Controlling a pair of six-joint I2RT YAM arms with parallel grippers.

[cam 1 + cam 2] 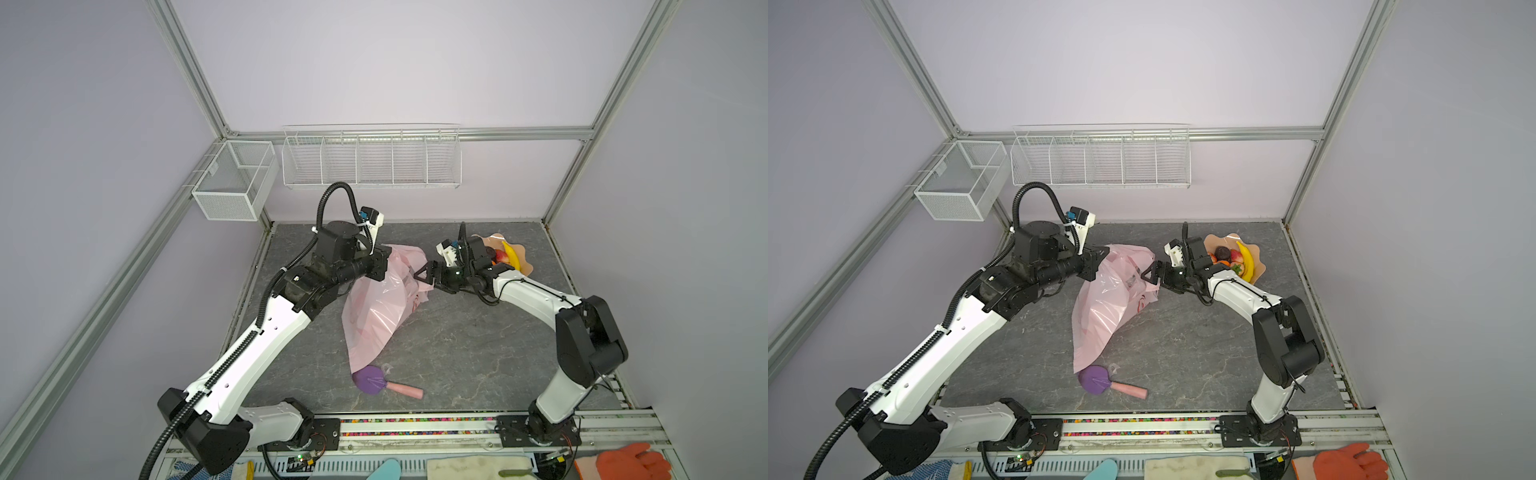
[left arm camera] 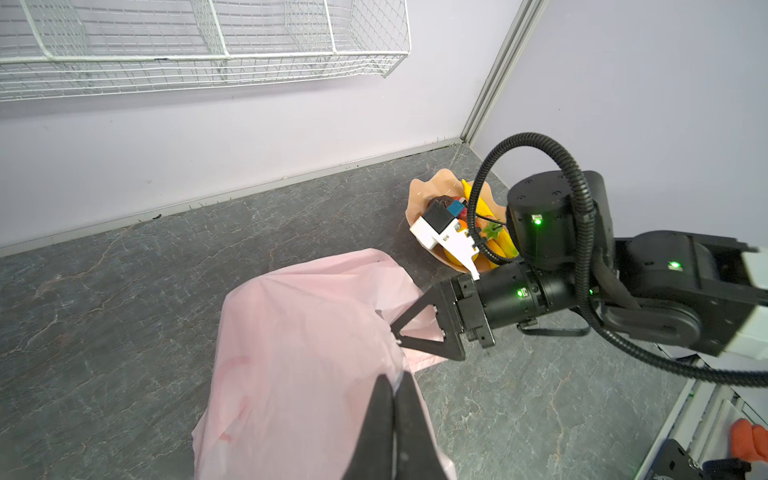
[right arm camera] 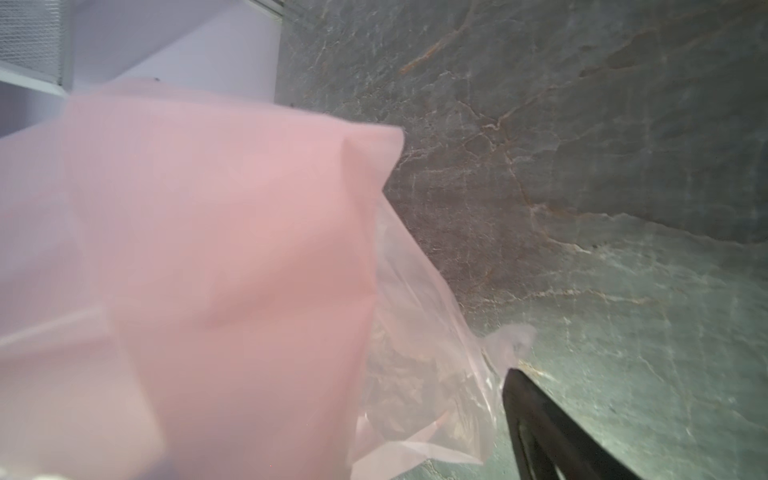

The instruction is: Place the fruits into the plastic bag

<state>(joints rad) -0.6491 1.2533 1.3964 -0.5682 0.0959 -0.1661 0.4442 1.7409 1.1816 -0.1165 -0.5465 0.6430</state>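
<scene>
Left gripper (image 2: pixel 394 386), jaws pinching plastic bag (image 2: pixel 299 353); right gripper (image 2: pixel 397 334), jaws wide open at its edge

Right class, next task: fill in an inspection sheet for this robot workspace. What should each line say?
Surface: grey marbled tabletop, no spills seen.
Job's things: plastic bag crumpled mid-table, far end lifted; fruits piled in the peach bowl at back right, none seen in the bag.
Clutter: purple tool with pink handle beside the bag's near corner.
Grippers: left gripper fingers shut on the bag's film; right gripper open at the bag's edge.
Cables: black conduit arches above the left wrist, clear of the bag.
Surroundings: wire rack and mesh basket on the walls; orange glove by the front rail.
</scene>
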